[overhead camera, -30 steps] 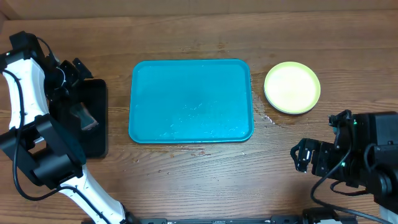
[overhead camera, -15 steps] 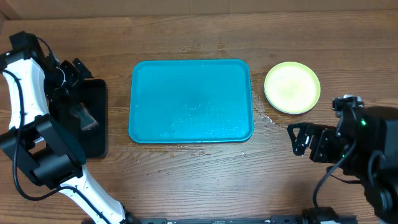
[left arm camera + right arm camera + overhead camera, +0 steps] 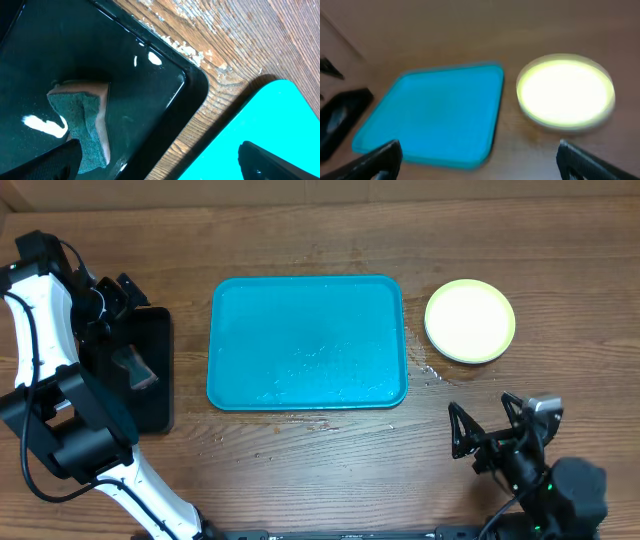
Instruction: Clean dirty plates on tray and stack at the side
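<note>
The teal tray point(image 3: 307, 342) lies in the middle of the table with nothing on it, only a wet sheen. It also shows in the right wrist view point(image 3: 435, 115). A yellow-green plate point(image 3: 470, 320) sits on the wood to the tray's right and looks clean; it also shows in the right wrist view point(image 3: 565, 90). The white and light blue plates do not show separately. My right gripper point(image 3: 487, 430) is open and empty near the front edge, below the plate. My left gripper point(image 3: 125, 298) is open and empty over the black tray point(image 3: 155, 380).
A green and tan sponge point(image 3: 82, 125) lies in the wet black tray point(image 3: 150, 90) at the far left. Water drops and white specks mark the wood between the teal tray and the plate point(image 3: 430, 368). The teal tray's corner point(image 3: 260, 130) lies close beside the black tray.
My right arm has moved slightly away from the front edge and turned, so its open gripper now faces the tray and plate. The left arm, tray and plate have not moved.
</note>
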